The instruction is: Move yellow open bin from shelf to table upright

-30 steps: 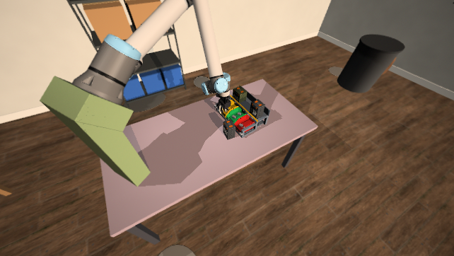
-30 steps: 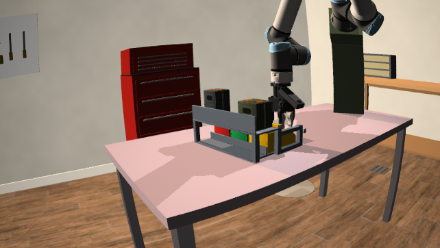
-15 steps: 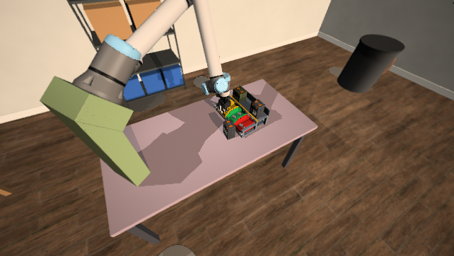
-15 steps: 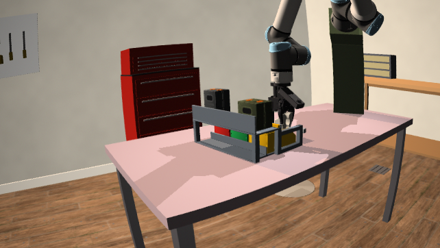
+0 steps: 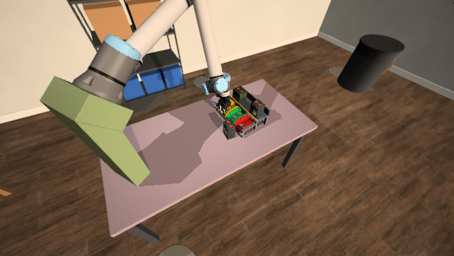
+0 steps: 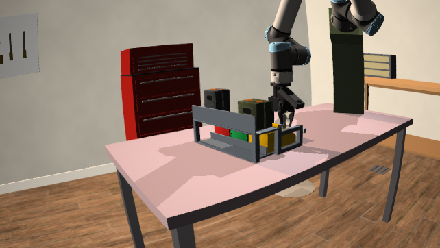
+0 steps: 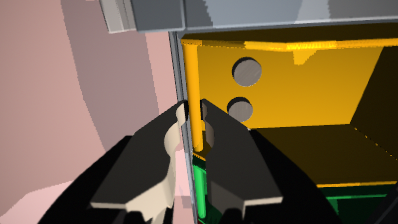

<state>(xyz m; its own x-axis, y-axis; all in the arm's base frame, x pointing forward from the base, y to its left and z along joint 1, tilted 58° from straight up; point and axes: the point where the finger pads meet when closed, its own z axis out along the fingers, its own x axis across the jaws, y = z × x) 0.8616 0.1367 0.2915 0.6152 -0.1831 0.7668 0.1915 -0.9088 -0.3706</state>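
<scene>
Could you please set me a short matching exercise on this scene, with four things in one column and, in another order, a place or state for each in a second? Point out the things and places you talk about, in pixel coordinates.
Column one:
1. Yellow open bin [image 5: 232, 105] [image 7: 290, 90]
2. Green bin [image 5: 236, 114] [image 6: 239, 135]
3. Red drawer cabinet [image 6: 166, 99]
4. Gripper [image 6: 286, 122] [image 7: 194, 101]

Column two:
A. Between the yellow bin and the red bin [image 5: 246, 124]
B. On the floor, beyond the table [image 5: 170, 155] [image 6: 192, 202]
C. Has round grey parts [image 7: 247, 72] in it
D. Fingertips at either side of a yellow rim

Right pairs: 1-C; 2-A; 3-B; 4-D
</scene>
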